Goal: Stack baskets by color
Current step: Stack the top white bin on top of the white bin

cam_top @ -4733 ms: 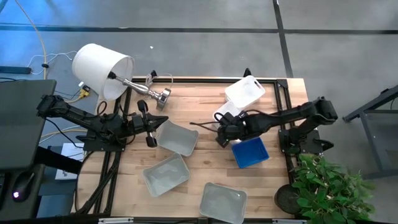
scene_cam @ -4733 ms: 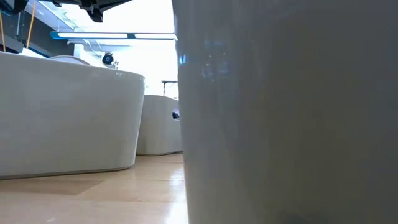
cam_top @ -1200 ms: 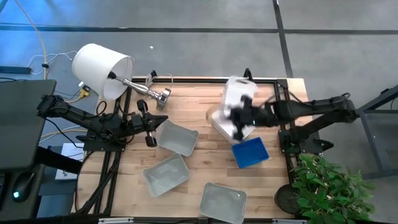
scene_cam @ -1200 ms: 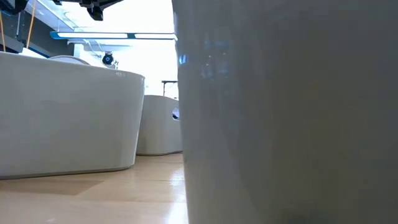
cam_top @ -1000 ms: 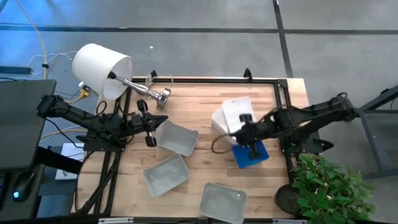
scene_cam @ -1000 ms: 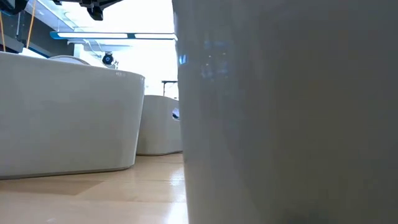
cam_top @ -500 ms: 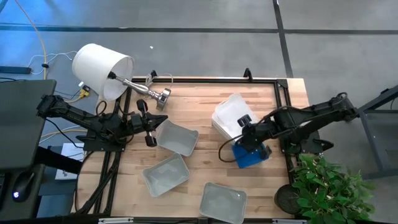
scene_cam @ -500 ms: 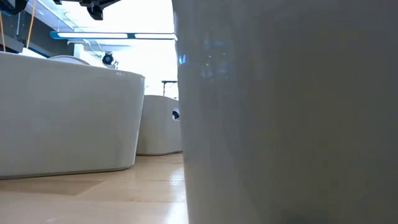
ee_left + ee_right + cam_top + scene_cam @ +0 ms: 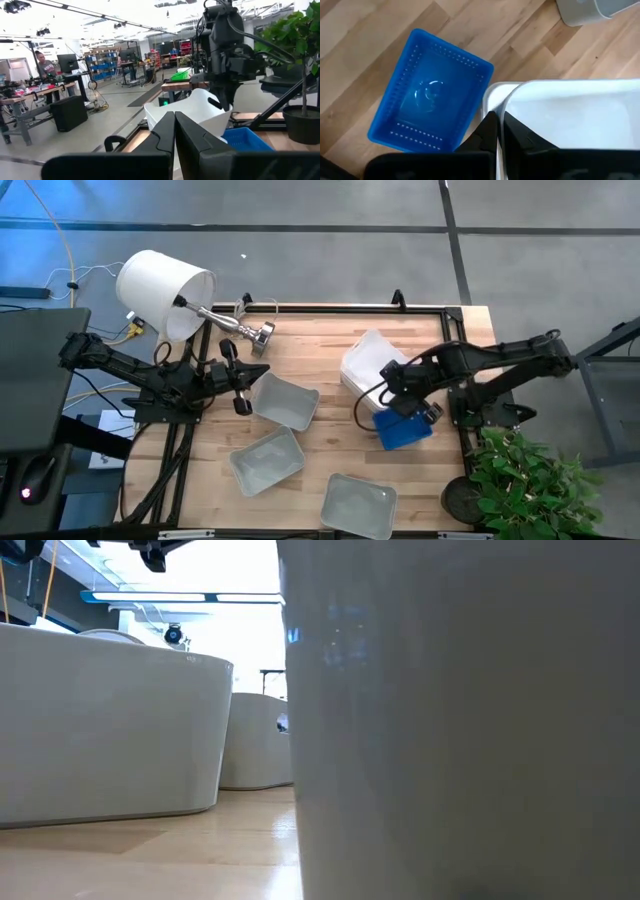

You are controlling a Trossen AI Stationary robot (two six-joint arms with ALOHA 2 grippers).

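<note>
Your left pincer (image 9: 240,379) waited closed at the surface's (image 9: 330,440) left edge; two grey baskets (image 9: 267,458) lay left of centre, a third just right of it; your right pincer (image 9: 397,383) clamped a white basket's (image 9: 366,358) rim, blue basket (image 9: 402,427) beside it.

Even bright light; low view blurred by near basket (image 9: 460,740).

The right arm reaches in over the bench from its right side — its tool (image 9: 392,388) points downward, fingers (image 9: 492,131) pressed together. The left arm waits raised at the left edge, its tool (image 9: 243,385) likewise closed.
</note>
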